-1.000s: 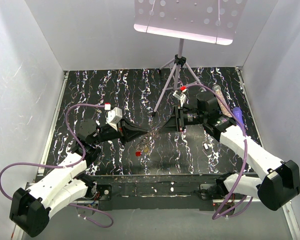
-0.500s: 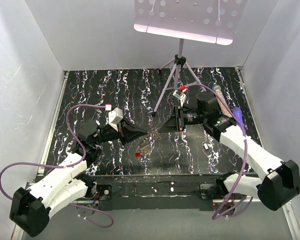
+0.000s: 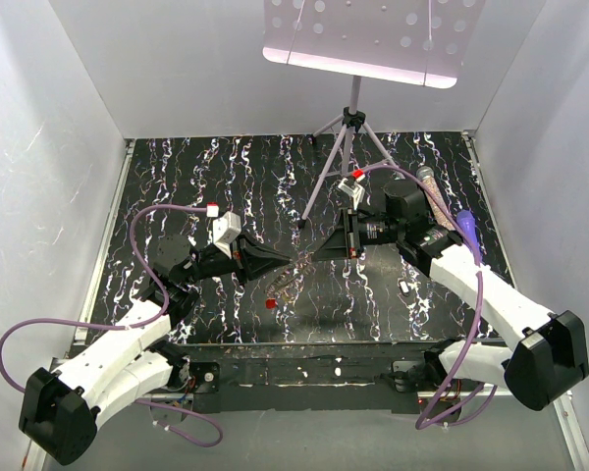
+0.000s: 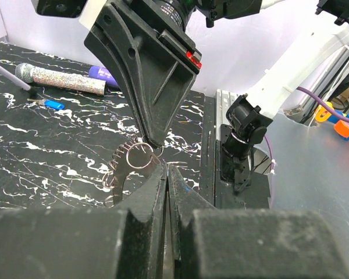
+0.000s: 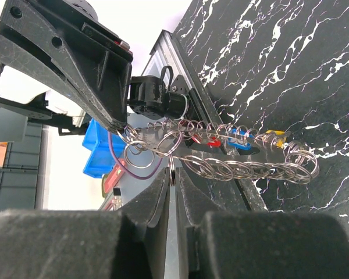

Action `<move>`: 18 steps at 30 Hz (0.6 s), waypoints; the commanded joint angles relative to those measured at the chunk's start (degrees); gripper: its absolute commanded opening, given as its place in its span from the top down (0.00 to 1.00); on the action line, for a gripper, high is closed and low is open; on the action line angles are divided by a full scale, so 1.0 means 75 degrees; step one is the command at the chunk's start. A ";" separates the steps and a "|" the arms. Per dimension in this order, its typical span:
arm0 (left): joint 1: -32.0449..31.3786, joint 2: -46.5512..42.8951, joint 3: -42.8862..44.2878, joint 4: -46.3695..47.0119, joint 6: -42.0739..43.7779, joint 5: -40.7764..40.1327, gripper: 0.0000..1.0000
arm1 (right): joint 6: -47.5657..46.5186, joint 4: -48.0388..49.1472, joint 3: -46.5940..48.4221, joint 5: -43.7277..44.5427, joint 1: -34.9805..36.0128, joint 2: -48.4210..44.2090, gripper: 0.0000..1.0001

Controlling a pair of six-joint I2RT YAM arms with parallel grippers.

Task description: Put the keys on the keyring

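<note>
Hanging from both tips at centre frame, keyring (image 3: 286, 284) trails lower left; left end effector (image 3: 292, 260) clamps it shut, right end effector (image 3: 312, 257) nearly closed on one loop.

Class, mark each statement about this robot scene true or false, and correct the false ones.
1. The left gripper and the right gripper meet at the keyring. True.
2. The left gripper stands wide open. False: it is shut, pinching the keyring.
3. The glittery microphone lies on the robot's left side of the table. False: it lies on the right side.
4. A tripod stand stands at the far part of the table. True.
5. All the keys have plain silver heads. False: red, blue and yellow heads show along the coils.
</note>
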 commanded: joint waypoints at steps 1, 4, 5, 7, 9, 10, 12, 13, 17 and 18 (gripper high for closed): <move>0.0053 -0.0046 -0.0021 0.0376 -0.0044 0.0073 1.00 | -0.0126 0.0051 0.0112 0.0004 -0.0017 0.0000 0.89; 0.0041 -0.0034 -0.0033 0.0411 -0.0067 0.0097 1.00 | -0.0161 0.0051 0.0182 -0.0043 -0.0017 0.0023 0.98; 0.0041 -0.0034 -0.0033 0.0399 -0.0067 0.0108 1.00 | -0.0196 0.0063 0.0229 -0.0066 -0.0017 0.0023 0.99; 0.0041 -0.0011 -0.0068 0.0446 -0.0091 0.0143 1.00 | -0.0348 -0.0100 0.0381 0.0015 -0.0017 0.0023 0.99; 0.0041 0.0059 -0.0080 0.0481 -0.0161 0.0190 1.00 | -0.0606 -0.0287 0.0591 0.0144 -0.0017 0.0035 0.99; 0.0053 0.0106 -0.0092 0.0516 -0.0196 0.0225 1.00 | -0.0758 -0.0451 0.0732 0.0226 -0.0017 0.0058 0.99; 0.0041 0.0246 -0.0092 0.0633 -0.0301 0.0296 1.00 | -0.1016 -0.0651 0.0931 0.0366 -0.0017 0.0093 0.99; 0.0041 0.0340 -0.0092 0.0680 -0.0348 0.0331 1.00 | -0.1191 -0.0745 0.1025 0.0425 -0.0005 0.0105 0.99; 0.0041 0.0644 -0.0080 0.0949 -0.0559 0.0401 1.00 | -0.1696 -0.1213 0.1283 0.0659 0.0018 0.0234 0.99; 0.0053 0.0703 -0.0080 0.1020 -0.0641 0.0401 1.00 | -0.1848 -0.1365 0.1353 0.0695 0.0030 0.0269 0.99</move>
